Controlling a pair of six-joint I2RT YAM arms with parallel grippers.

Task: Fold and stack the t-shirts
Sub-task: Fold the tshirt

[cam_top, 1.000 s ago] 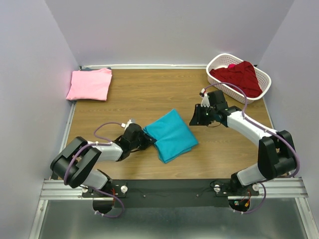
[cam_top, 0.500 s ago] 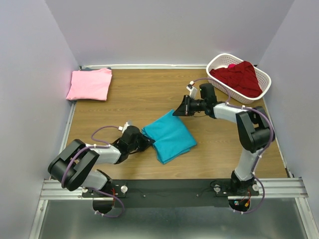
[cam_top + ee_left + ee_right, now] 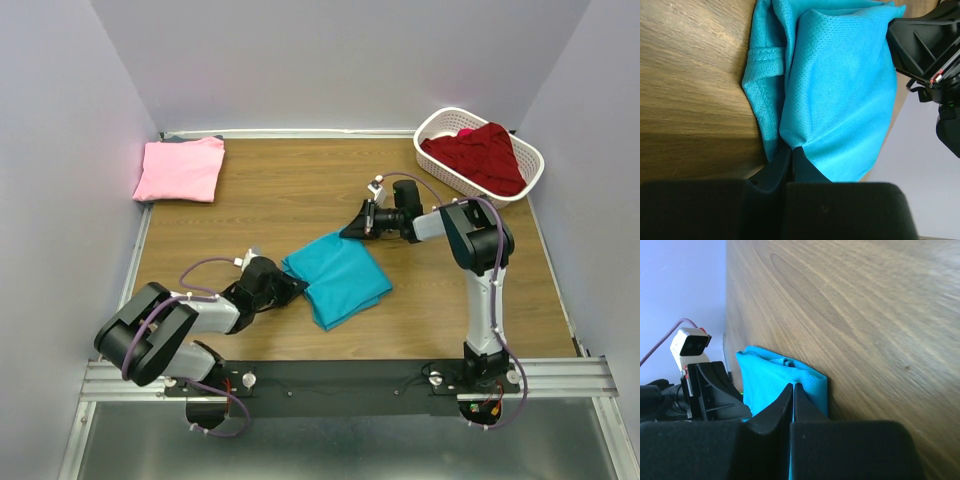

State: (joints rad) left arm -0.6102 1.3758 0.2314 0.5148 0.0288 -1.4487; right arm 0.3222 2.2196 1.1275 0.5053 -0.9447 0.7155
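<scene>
Where the desk [image 3: 300, 190] is read as a clock face from above, with 12 at the far wall, the entries run as follows.

Teal shirt [image 3: 337, 278]: folded into a rough square, lying just toward 6 of centre, turned corner-on to the desk edges.

Left gripper [image 3: 296, 288]: at the teal shirt's 9 o'clock corner, low on the desk; jaws pressed together, with a fold of teal cloth pinched at their tips.

Right gripper [image 3: 347, 233]: at the teal shirt's 12 o'clock corner; jaws closed to a thin line, nipping the teal edge.

Pink shirt [image 3: 180, 169]: folded flat in the 10 o'clock corner, well apart from both arms.

Red shirt [image 3: 480, 158]: unfolded, heaped in the basket [image 3: 432, 125] at 2 o'clock and lying inside its near rim.
</scene>
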